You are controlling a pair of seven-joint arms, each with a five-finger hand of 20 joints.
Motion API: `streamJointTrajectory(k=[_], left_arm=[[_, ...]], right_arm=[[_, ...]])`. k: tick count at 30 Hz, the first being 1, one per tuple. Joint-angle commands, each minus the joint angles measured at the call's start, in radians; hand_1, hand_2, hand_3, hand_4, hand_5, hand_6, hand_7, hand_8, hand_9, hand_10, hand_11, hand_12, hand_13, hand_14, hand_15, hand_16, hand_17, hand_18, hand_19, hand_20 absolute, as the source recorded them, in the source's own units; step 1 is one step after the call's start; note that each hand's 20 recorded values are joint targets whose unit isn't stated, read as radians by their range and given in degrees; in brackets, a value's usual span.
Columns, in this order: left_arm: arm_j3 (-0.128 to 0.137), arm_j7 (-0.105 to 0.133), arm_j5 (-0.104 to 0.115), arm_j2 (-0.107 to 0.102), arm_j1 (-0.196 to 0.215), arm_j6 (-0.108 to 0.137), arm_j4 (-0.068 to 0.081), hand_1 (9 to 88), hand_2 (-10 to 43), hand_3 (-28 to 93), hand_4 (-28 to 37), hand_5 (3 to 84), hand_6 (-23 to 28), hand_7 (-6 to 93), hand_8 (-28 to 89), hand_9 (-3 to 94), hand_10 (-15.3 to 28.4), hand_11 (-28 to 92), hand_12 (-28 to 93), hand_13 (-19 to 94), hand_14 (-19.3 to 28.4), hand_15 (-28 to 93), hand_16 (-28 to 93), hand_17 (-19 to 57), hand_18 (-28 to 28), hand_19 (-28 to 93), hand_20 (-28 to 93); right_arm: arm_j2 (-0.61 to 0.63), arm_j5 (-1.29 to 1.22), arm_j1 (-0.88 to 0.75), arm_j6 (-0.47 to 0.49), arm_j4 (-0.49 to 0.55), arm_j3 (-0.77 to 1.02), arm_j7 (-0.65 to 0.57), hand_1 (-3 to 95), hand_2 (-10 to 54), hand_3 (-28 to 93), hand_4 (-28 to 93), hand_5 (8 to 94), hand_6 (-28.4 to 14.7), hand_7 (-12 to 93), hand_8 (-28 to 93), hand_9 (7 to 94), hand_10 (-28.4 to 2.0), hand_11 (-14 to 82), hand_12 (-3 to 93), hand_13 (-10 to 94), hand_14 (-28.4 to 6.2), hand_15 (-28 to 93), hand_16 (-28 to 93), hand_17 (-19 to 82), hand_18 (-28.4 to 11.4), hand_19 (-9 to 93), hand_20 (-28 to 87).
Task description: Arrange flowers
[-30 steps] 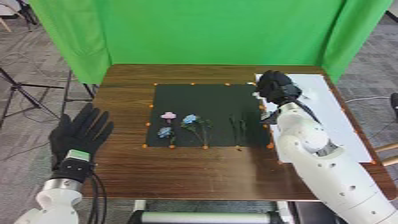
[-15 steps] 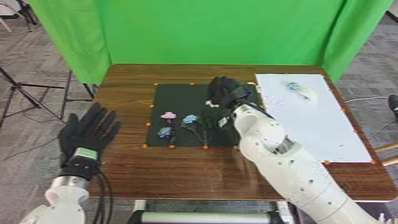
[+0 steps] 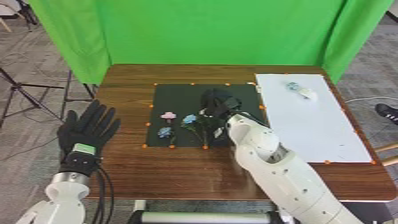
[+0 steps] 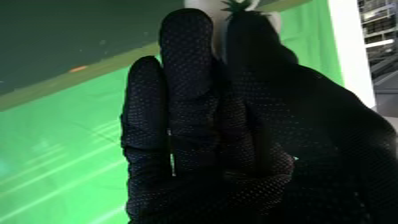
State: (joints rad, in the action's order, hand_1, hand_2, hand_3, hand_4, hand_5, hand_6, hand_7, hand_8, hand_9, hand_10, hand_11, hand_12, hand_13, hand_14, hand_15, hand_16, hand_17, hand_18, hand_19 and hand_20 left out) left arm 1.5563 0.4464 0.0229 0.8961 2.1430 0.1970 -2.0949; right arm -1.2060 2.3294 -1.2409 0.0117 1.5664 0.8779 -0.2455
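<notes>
Over the dark mat (image 3: 169, 102), my right hand (image 3: 218, 101) is low, above and to the right of the blue flower (image 3: 189, 119). In the right wrist view, the right hand (image 4: 191, 95) is shut on a white flower (image 4: 210, 6) with a bit of green, pinched between thumb and fingers; the fingertips partly cover it. A pink flower (image 3: 168, 115) and another blue flower (image 3: 164, 132) lie at the mat's left. My left hand (image 3: 86, 131) is open, palm flat, beside the table's left edge.
A white board (image 3: 324, 130) covers the table's right side, with a pale blue flower (image 3: 293, 86) and a white piece (image 3: 307, 94) near its far end. Orange markers edge mat and board. A green curtain (image 3: 213, 35) hangs behind the brown table (image 3: 178, 175).
My right hand has moved left from the white board's edge onto the dark mat, carrying the white flower. The left hand has shifted slightly right.
</notes>
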Motion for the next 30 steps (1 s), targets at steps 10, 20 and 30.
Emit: streamJointTrajectory(k=[10,20,30], left_arm=[[0.01,0.019,0.018,0.005,0.023,0.045,-0.018,27.0,14.9,74,-28.3,41.0,7.3,15.2,-10,35.9,12.9,22,11,26,13.8,38,-8,-5.1,13.6,35,10],[0.015,0.037,0.04,0.006,0.027,0.059,-0.022,26.8,14.9,74,-28.3,41.8,7.5,16.4,-10,36.6,13.4,23,11,27,14.1,39,-8,-5.1,13.8,36,11],[0.017,0.038,0.023,0.007,0.034,0.029,-0.02,26.7,15.0,74,-28.3,41.9,7.6,16.4,-10,36.7,13.6,23,11,27,14.0,40,-8,-5.1,13.8,37,10]], right_arm=[[0.021,0.004,-0.04,0.135,0.088,0.036,-0.03,60.1,-9.5,72,-28,67.3,0.4,27,-6,71.9,-10.1,11.5,23.1,69,-4.2,37,45,37,-16.3,73,36],[0.046,-0.002,-0.057,0.197,0.148,0.051,-0.062,51.0,-9.5,76,-28,65.4,1.3,22,-15,63.7,-10.0,12.7,14.3,65,-7.4,44,42,33,-20.5,77,40],[0.092,0.003,-0.159,0.195,0.304,0.277,-0.158,42.5,-9.5,81,-28,58.6,-2.3,19,-14,54.7,-13.7,10.7,14.0,60,-11.7,54,26,31,-21.5,78,39]])
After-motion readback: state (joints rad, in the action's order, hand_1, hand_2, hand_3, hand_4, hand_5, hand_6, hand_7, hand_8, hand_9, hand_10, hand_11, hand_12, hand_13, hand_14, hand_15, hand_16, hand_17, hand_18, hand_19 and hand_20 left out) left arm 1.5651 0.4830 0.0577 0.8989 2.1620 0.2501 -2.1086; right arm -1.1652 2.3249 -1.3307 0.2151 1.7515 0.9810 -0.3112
